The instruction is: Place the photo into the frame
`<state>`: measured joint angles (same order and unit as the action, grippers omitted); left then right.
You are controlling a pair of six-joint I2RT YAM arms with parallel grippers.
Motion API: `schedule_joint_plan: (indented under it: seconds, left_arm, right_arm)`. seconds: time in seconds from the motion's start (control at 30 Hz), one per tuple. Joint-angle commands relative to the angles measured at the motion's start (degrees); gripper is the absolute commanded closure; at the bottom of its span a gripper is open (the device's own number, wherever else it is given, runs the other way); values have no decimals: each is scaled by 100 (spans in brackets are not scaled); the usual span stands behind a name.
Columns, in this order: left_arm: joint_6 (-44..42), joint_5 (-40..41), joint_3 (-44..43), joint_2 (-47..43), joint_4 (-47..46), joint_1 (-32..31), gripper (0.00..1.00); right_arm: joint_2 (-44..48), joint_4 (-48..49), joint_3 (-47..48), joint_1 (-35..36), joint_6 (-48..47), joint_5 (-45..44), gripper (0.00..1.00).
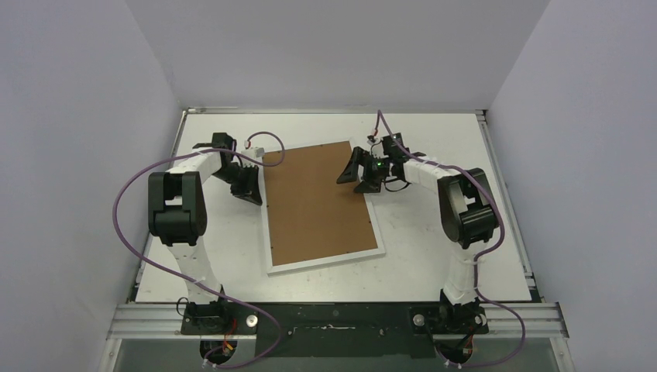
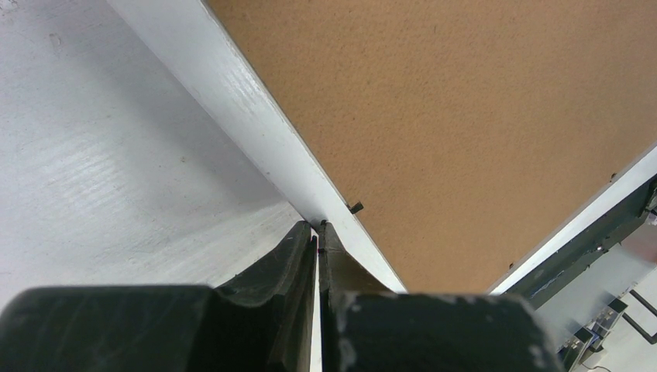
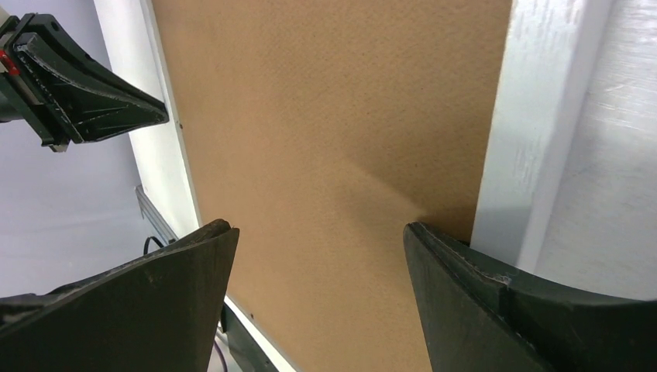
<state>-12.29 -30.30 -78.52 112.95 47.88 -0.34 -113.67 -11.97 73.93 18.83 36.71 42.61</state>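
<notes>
While the frame (image 1: 325, 262) lies on the table (image 1: 434, 263), backing board (image 1: 318, 205) inside it

We see a plain brown backing board (image 1: 318, 201) lying flat and slightly askew near the middle of a white table (image 1: 434, 263). Pale walls (image 1: 77, 116) close it in on three sides, and a metal rail (image 1: 341, 318) runs along the near edge.

the backing board (image 1: 318, 201) covers the whole middle of the frame (image 1: 325, 262), hiding whatever lies beneath. in the left wrist view both run off the picture's edges, and a tiny black tab (image 2: 356, 207) on the frame is too small to identify.
</notes>
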Motion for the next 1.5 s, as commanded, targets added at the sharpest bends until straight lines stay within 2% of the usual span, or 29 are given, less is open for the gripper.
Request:
schedule_joint_plan:
  seconds: [0.0,0.2,0.37,0.7,1.1,1.17,1.47]
  left_arm:
    - [-206,69,-10,87,-187,-89,97]
    - [-205,60,-59,63,-138,-59,98]
    - [-219,52,-49,38,-122,-39,98]
    - [-204,29,-35,46,-138,-40,98]
    - [-194,-1,-107,83,-121,-37,98]
    - [-203,-2,-107,78,-105,-37,98]
    - [-220,-48,-165,61,-24,-31,98]
  right_arm:
    - [-195,-45,38,105,-59,-103,19]
    - [2,-77,533,6,34,124,18]
    - [300,-230,803,-346,2,230,18]
    - [171,-268,245,-424,-185,59,18]
    - [-59,-68,86,-159,-103,30,18]
    - [-154,-75,342,-157,-66,85,18]
    - [-1034,-290,2619,-417,157,100,18]
